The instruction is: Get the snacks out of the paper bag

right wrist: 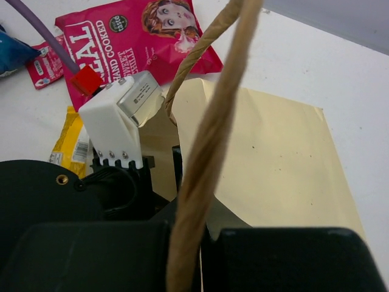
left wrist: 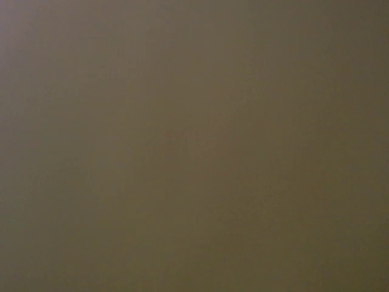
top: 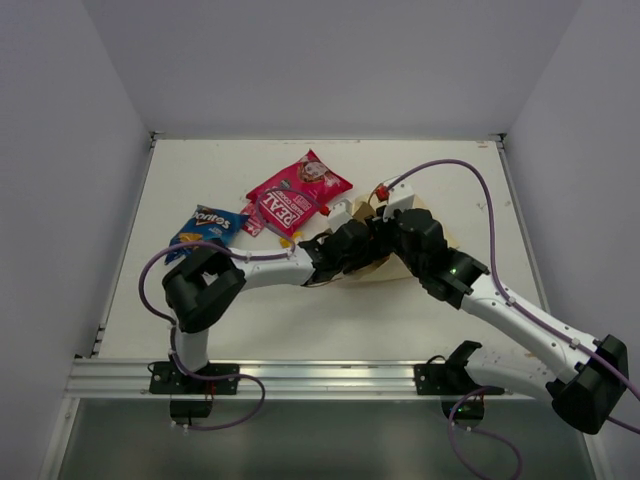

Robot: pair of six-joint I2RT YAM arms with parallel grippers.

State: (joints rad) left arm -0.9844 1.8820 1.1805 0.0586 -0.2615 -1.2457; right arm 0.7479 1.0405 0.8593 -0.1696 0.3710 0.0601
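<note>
The tan paper bag [top: 398,268] lies at mid-table, its flat side [right wrist: 273,164] showing in the right wrist view. My right gripper [right wrist: 206,237] is shut on the bag's twisted cord handle [right wrist: 209,134], and in the top view it [top: 385,228] sits over the bag's mouth. My left arm's wrist [top: 345,248] reaches into the bag. Its jaws are hidden inside, spread wide, and the left wrist view shows only dim brown. Outside the bag lie the magenta pouch [top: 298,190], the blue Doritos bag [top: 207,228], a small pink packet [top: 252,220] and a yellow bar [right wrist: 73,143].
The left arm's white wrist camera mount [right wrist: 118,121], with its purple cable, stands close in front of my right gripper. The snacks are grouped left of the bag. White walls enclose the table on three sides, and a metal rail [top: 300,378] runs along the near edge.
</note>
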